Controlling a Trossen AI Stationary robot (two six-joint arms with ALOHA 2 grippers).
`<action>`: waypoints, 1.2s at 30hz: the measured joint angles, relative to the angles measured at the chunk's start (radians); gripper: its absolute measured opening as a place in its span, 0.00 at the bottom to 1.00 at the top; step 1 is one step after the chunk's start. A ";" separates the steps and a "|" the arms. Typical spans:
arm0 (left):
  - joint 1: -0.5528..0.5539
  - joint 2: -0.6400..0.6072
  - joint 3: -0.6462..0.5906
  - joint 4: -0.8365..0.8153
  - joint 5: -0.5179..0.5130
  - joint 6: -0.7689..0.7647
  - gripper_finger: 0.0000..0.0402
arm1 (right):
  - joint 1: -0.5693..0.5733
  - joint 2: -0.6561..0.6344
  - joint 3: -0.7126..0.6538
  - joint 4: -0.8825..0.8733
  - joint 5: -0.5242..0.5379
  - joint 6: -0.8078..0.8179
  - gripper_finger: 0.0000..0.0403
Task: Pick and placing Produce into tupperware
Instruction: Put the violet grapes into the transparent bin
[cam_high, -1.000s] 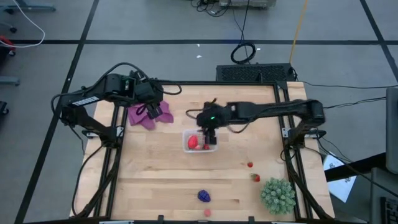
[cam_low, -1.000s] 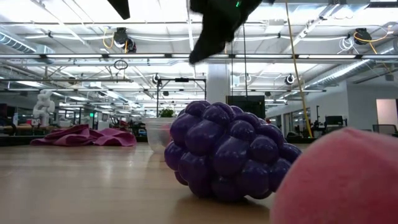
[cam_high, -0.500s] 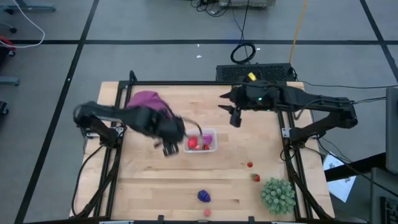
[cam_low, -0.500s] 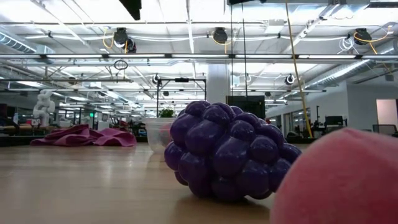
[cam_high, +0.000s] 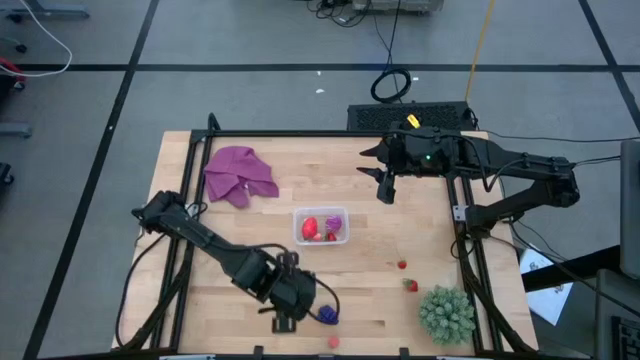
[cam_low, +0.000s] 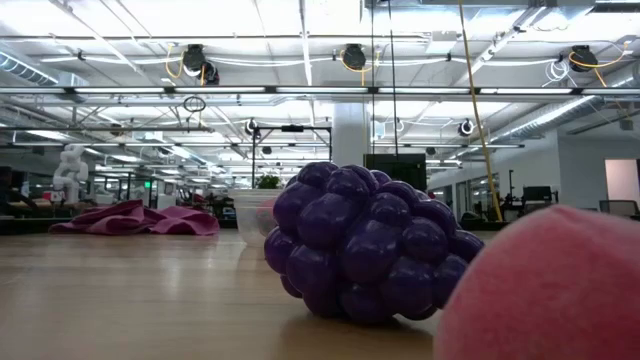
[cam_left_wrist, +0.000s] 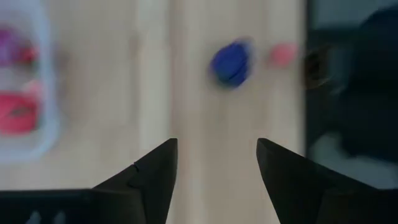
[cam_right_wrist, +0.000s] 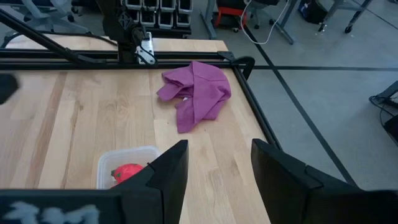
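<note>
Two grippers, mine: left gripper (cam_high: 290, 318) lower centre, fingers spread, empty, beside dark blue-purple fruit (cam_high: 328, 315); right gripper (cam_high: 385, 187) upper right, spread, empty.

A crumpled purple cloth (cam_high: 240, 175) lies on the wooden bench (cam_high: 250, 245) toward its far left corner; across the bench at table height it shows as a low pink-purple heap (cam_low: 135, 219). A green spiky plant (cam_high: 446, 314) stands at the near right corner. Behind the bench's far edge, a dark flat box (cam_high: 410, 117) sits on the grey floor, with a coiled black cable (cam_high: 391, 84) just beyond it.
</note>
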 joint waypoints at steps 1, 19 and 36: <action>-0.004 0.002 0.000 0.039 0.010 -0.023 0.56 | 0.000 0.000 0.000 0.000 0.000 0.000 0.41; -0.001 0.187 0.000 0.341 0.088 0.110 0.56 | 0.002 -0.005 0.000 -0.013 -0.005 -0.001 0.41; 0.037 0.276 0.002 0.272 0.059 0.311 0.56 | 0.002 -0.004 0.000 0.062 -0.006 0.000 0.41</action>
